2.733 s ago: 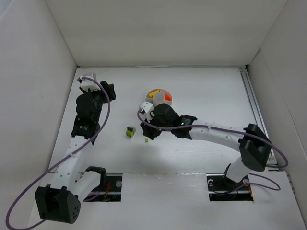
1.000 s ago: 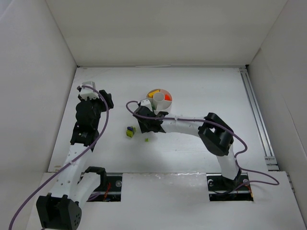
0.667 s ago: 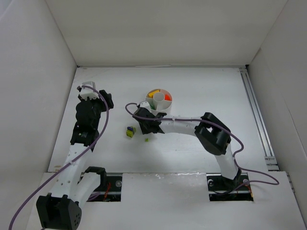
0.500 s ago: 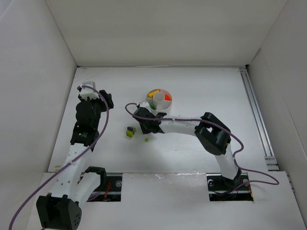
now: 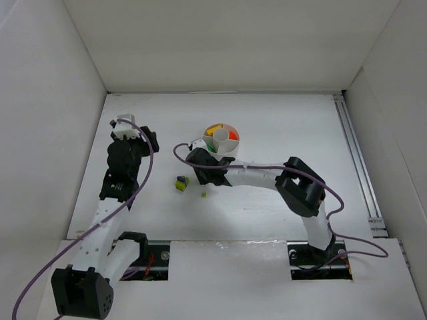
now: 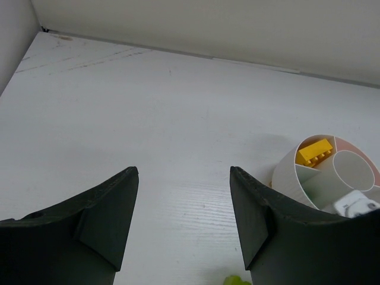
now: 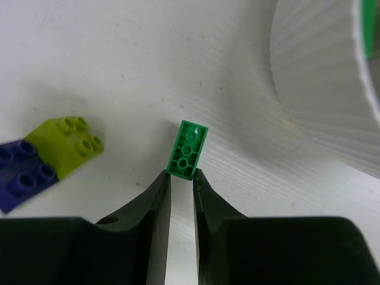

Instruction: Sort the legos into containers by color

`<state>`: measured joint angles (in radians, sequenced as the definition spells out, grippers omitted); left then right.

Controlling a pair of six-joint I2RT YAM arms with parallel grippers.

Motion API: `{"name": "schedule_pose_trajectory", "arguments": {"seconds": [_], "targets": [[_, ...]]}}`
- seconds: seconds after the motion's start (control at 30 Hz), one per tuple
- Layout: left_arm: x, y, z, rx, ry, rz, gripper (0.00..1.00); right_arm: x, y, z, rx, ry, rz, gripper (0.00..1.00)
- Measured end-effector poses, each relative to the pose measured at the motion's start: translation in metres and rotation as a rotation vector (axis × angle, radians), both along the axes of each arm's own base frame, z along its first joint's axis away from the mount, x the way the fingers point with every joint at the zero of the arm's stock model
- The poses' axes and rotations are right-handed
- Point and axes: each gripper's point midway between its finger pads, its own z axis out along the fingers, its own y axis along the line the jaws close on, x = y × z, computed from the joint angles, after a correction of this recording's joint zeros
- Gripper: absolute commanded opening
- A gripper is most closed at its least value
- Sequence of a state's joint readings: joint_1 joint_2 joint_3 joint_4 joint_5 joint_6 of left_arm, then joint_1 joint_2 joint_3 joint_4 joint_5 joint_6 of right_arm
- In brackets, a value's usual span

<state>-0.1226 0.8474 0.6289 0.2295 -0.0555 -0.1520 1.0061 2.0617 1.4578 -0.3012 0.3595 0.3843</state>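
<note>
A green brick (image 7: 187, 148), studs down, is pinched by its near end between the closed fingers of the right gripper (image 7: 181, 176), just beside the outer wall of the round divided dish (image 7: 320, 89); whether it is resting on the white desk (image 5: 280, 120) cannot be told. A lime-and-purple clump (image 7: 47, 155) is seen near it but apart, and a tiny lime bit (image 5: 203, 195) lies closer to the arm bases. The left gripper (image 6: 183, 178) is held open and empty, well apart from the bricks. A yellow brick (image 6: 314, 151) is seen in one wedge of the dish.
</note>
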Motion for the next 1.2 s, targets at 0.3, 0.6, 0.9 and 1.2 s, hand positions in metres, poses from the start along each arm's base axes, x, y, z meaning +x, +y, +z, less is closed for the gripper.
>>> {"name": "schedule_pose_trajectory", "arguments": {"seconds": [0.3, 0.6, 0.9, 1.2], "targets": [[0.005, -0.005, -0.002, -0.001, 0.001, -0.028, 0.59, -0.013, -0.013, 0.103, 0.125, -0.165, 0.163, 0.00], [0.007, -0.010, -0.002, -0.002, -0.004, -0.055, 0.59, -0.032, -0.016, 0.168, 0.175, -0.258, 0.439, 0.00], [0.007, -0.013, -0.003, 0.003, -0.001, -0.071, 0.59, 0.025, -0.060, 0.169, 0.130, -0.145, 0.519, 0.00], [0.012, -0.016, -0.017, 0.004, 0.040, -0.084, 0.59, 0.031, -0.053, 0.140, 0.103, -0.034, 0.574, 0.00]]}}
